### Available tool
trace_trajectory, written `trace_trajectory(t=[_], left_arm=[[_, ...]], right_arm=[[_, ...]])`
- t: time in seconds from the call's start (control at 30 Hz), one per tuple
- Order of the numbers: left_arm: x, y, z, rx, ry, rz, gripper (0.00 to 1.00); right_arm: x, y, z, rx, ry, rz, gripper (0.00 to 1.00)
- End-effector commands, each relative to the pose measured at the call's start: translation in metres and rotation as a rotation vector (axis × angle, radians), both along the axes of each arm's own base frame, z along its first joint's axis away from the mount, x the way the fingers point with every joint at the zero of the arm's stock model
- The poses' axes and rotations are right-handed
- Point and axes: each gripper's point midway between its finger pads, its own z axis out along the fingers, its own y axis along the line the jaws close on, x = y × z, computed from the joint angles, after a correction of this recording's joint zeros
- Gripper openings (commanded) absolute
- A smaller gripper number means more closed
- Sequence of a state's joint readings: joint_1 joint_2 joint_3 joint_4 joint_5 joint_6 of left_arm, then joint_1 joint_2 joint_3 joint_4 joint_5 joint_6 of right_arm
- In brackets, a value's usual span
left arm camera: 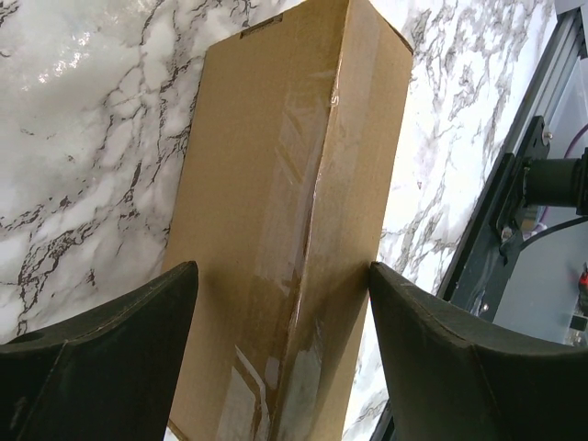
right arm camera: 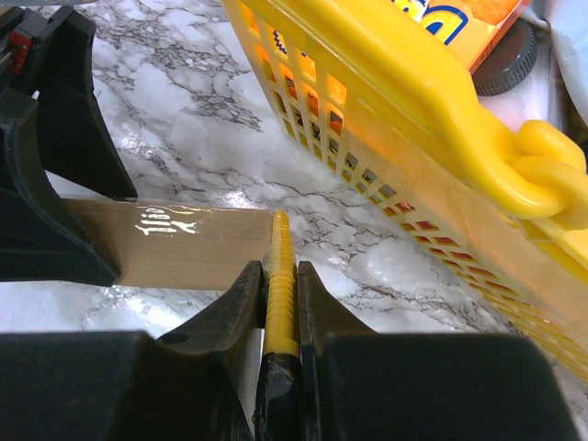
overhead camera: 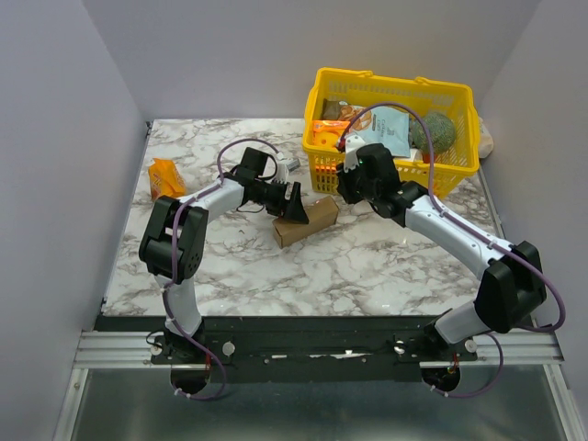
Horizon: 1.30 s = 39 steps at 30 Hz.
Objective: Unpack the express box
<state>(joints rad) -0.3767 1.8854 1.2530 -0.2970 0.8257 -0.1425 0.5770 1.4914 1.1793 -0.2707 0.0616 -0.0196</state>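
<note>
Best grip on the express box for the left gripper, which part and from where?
Take the express box across its narrow width, one finger on each long side wall, coming down from above. It lies flat on the marble table with its taped top seam facing up, so the long walls are parallel and free. The left gripper already straddles one end, open. The right gripper is shut on a thin yellow tool.

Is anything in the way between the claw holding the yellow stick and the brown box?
Nothing visible blocks it. The right claw is shut on a thin yellow tool, whose tip is still short of the taped express box. The left claw straddles the box's other end. The yellow basket stands off to the side.
</note>
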Motion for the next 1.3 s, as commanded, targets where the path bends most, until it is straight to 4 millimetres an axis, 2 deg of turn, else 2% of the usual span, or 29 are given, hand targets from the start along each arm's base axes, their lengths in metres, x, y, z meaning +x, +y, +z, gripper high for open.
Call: trace_trajectory(t=[0.0,0.57,0.73,0.9,1.27], left_arm=[[0.006,0.006,-0.019,0.047,-0.001,0.016,0.82],[0.002,0.007,-0.023,0.049,0.011,0.014,0.82],[0.004,0.007,-0.023,0.048,0.012,0.018,0.82],[0.005,0.006,-0.024,0.049,0.013,0.018,0.82],[0.006,0.006,-0.027,0.053,0.015,0.014,0.82]], right_arm=[[0.002,0.004,0.003,0.003,-0.016,0.006,0.00],[0.008,0.016,-0.003,0.014,0.008,0.036,0.00],[0.005,0.014,-0.001,0.019,0.010,0.027,0.01],[0.004,0.011,0.009,0.027,-0.013,0.018,0.00],[-0.002,0.008,0.004,0.017,-0.002,0.028,0.00]])
